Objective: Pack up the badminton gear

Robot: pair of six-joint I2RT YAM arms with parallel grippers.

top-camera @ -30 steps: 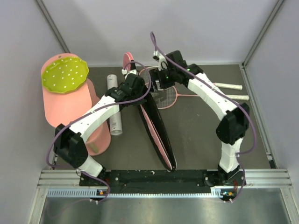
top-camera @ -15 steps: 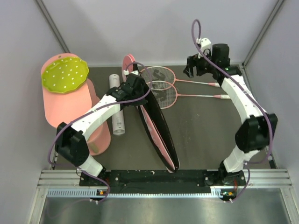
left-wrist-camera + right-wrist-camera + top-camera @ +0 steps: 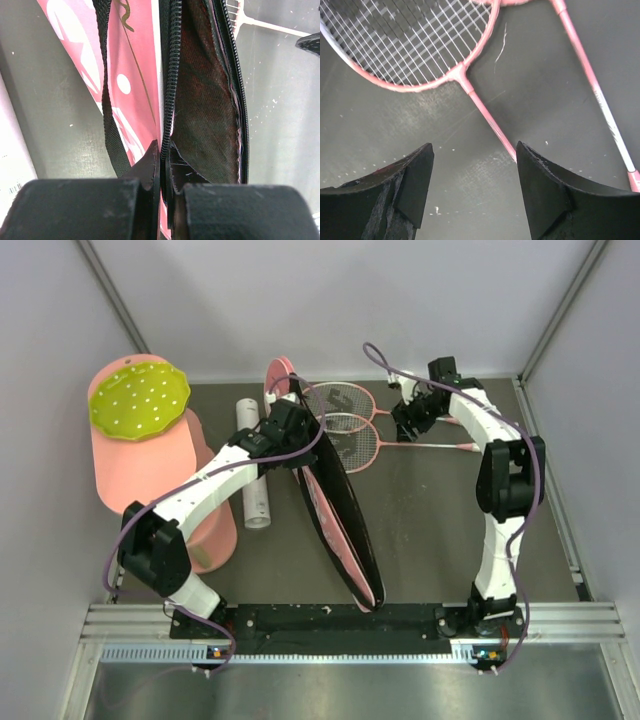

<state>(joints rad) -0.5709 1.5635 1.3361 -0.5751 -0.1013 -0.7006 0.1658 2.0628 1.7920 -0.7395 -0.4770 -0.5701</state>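
The pink bag (image 3: pixel 335 510) lettered "SPORT" stands on its edge mid-table, its zipper open. My left gripper (image 3: pixel 288 430) is shut on its zipper edge (image 3: pixel 165 145); the bag's pink side (image 3: pixel 137 75) and dark inside (image 3: pixel 205 100) show. Two pink-framed rackets (image 3: pixel 345 445) lie flat behind it, shafts pointing right. My right gripper (image 3: pixel 407 420) is open just above the shafts. In the right wrist view one shaft (image 3: pixel 487 117) runs toward the right finger (image 3: pixel 540 185), with a racket head (image 3: pixel 410 40) beyond. The white tube (image 3: pixel 250 465) lies left of the bag. No shuttlecocks show.
A big pink cylinder (image 3: pixel 150 475) with a yellow-green dotted disc (image 3: pixel 140 400) fills the left side. Grey walls close the back and both sides. The racket handles lie under my right arm near the right wall.
My right arm lifted from the racket heads, swung to the back right, then came down over the shafts. The left gripper kept its hold on the bag.
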